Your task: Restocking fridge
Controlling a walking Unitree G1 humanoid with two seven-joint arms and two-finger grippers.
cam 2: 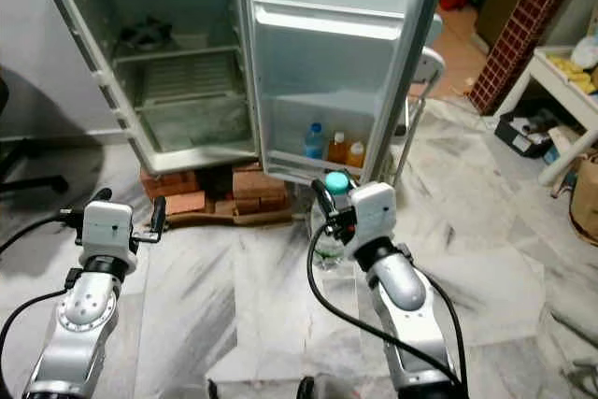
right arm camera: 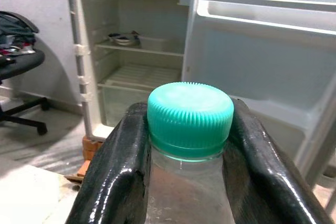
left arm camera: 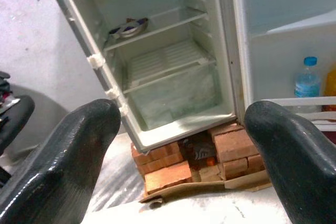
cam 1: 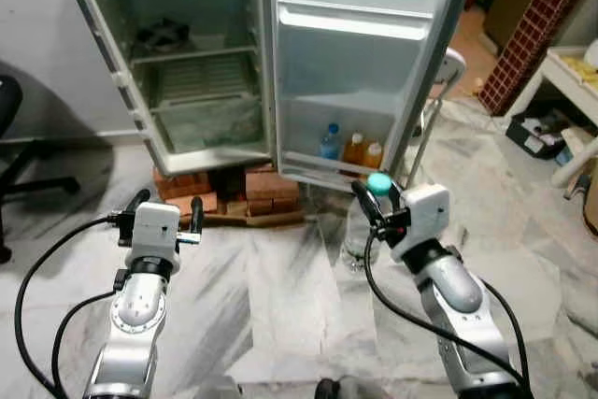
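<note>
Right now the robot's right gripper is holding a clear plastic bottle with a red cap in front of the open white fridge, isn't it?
Not quite: the cap is teal green, not red. The right wrist view shows it best, with the right gripper shut on the clear plastic bottle with the ribbed teal cap. The rest is right: it is held in front of the open white fridge.
</note>
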